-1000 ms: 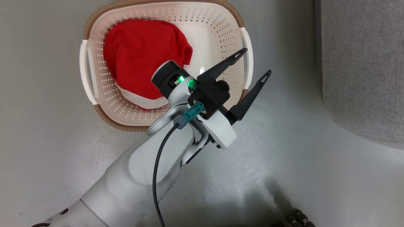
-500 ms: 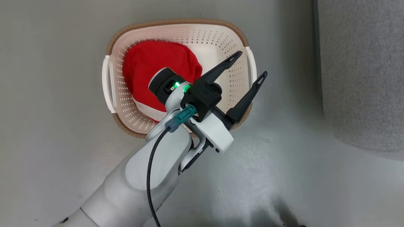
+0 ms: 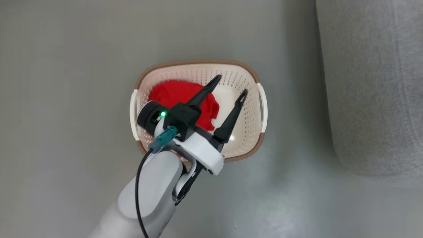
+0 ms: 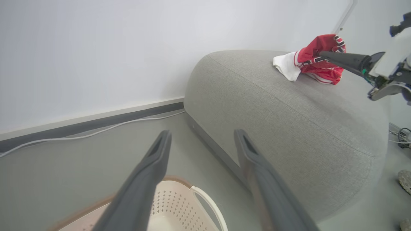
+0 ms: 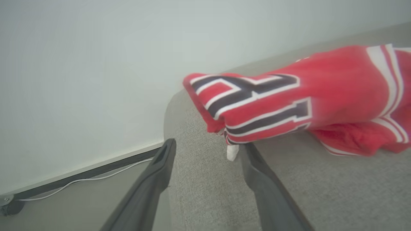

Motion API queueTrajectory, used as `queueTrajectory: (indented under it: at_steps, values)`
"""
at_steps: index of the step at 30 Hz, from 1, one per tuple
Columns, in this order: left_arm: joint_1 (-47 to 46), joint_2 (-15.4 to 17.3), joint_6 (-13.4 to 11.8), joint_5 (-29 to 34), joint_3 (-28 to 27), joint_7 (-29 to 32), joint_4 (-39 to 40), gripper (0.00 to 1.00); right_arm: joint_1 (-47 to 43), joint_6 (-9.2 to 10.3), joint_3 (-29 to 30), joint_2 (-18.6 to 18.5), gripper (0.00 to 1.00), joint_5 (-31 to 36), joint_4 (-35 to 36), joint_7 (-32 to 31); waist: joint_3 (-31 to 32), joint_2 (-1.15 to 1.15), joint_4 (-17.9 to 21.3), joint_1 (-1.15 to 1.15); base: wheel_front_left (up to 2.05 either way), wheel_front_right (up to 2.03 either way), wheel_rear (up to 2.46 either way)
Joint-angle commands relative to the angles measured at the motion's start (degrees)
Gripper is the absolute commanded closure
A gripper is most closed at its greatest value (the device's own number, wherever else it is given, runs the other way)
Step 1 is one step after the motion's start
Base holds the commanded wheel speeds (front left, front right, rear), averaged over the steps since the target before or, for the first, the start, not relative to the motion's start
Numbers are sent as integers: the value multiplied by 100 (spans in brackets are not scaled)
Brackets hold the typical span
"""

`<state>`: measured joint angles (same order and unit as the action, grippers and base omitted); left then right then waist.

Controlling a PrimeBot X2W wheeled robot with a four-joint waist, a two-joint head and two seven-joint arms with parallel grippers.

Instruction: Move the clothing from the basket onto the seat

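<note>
Left gripper [image 3: 231, 85], jaws wide, hangs over the basket [image 3: 198, 63], a limp red garment [image 3: 168, 94] bunched beneath them: light, soft, likely best pinched at a raised fold. Right gripper [image 5: 208, 143]: jaws gape empty, the lettered garment [image 5: 273, 102] just beyond on the seat [image 5: 205, 192].

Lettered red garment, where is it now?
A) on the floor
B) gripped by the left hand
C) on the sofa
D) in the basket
C: the lettered garment lies on top of the sofa, just ahead of the open right hand.
</note>
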<state>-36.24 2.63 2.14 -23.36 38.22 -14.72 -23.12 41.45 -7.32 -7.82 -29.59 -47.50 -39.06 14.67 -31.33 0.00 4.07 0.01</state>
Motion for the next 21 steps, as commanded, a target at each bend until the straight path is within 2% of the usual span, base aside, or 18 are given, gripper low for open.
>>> queueTrajectory:
  at_steps: [1, 9, 21]
  values:
    - [124, 25, 1, 11, -221, -28, 122, 0, -284, -17, -58, -119, 0, 66, 148, 33, 298, 0, -51, -1, 0, 0, 0]
    - [853, 25, -128, 19, -999, -28, 139, 0, -907, -17, 31, 285, 0, 309, 334, 33, 1072, 0, -145, -1, 0, 0, 0]
    - [1776, 25, -323, 501, -2259, -28, 33, 0, -1663, -17, 155, 889, 0, 1405, 904, 33, 1985, 0, -297, -1, 0, 0, 0]
